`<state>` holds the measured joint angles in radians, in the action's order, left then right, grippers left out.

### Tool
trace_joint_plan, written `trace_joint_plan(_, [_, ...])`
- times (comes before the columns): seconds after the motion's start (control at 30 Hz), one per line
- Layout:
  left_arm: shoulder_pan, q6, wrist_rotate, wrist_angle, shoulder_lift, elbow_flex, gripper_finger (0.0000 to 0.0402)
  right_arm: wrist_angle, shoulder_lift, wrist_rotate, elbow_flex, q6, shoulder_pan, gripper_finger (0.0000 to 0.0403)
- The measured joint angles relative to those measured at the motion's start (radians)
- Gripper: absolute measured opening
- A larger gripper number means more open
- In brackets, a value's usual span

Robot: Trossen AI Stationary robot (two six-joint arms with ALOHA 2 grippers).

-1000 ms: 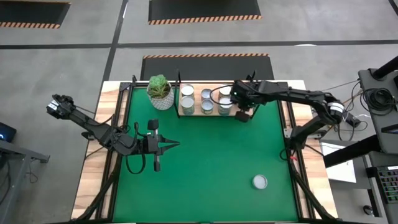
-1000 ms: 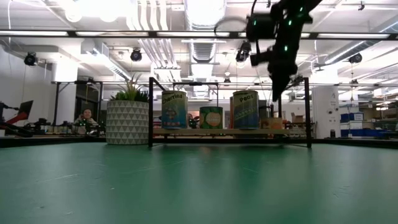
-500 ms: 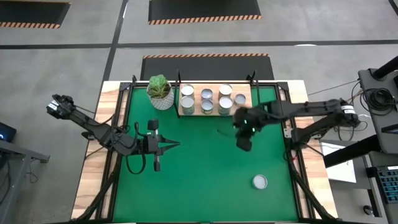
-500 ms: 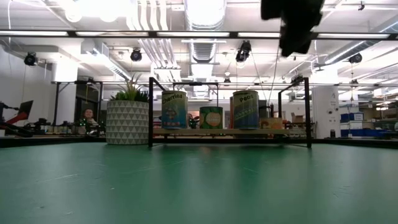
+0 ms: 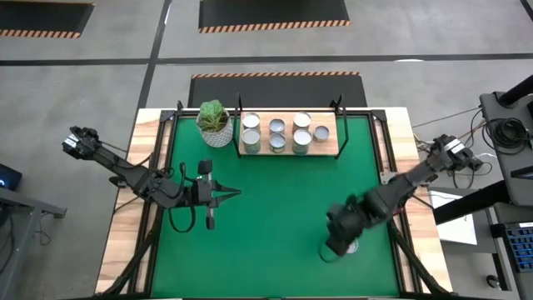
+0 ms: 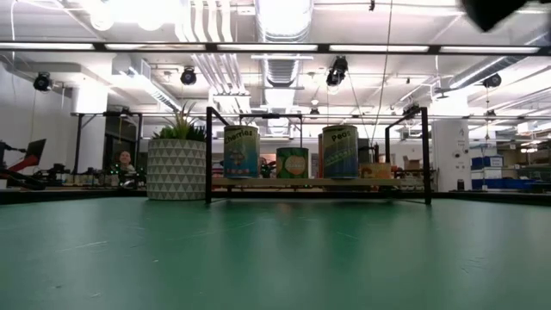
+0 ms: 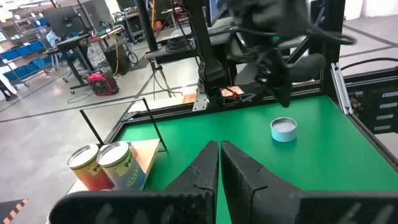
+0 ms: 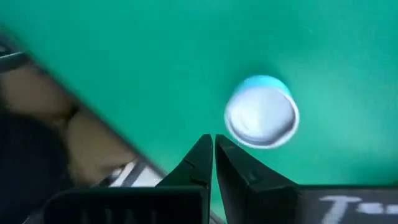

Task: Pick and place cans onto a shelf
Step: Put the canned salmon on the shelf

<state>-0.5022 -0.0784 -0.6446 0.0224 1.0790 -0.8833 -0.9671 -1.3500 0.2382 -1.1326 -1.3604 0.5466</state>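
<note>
Right wrist view alone shows closed fingers (image 8: 213,163) above can (image 8: 261,113).

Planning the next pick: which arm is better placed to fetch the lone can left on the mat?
The right. Its hand hangs just above the lone can at the near right of the mat, fingers together. The left hand waits at mid-left, farther from it.

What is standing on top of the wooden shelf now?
On the shelf stand seven cans, spread along nearly its whole length. The shelf surface under the cans is hidden.
</note>
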Motion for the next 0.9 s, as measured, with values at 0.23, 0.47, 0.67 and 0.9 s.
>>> trace_joint_plan(0.23, [0.000,0.002,0.000,0.001,0.000,0.000,0.0000,0.015,-0.033,-0.154,0.047,-0.282,0.140,0.0029])
trace_joint_plan(0.47, [0.000,0.017,0.000,0.001,0.000,0.000,0.0000,0.018,-0.077,-0.190,0.045,-0.363,0.186,0.0150])
trace_joint_plan(0.67, [0.000,0.025,0.001,0.001,0.000,0.001,0.0000,0.015,-0.132,-0.186,0.045,-0.450,0.214,0.0288])
trace_joint_plan(0.9, [0.000,0.024,0.001,0.001,0.000,0.002,0.0000,0.019,-0.218,-0.126,0.045,-0.452,0.222,0.0371])
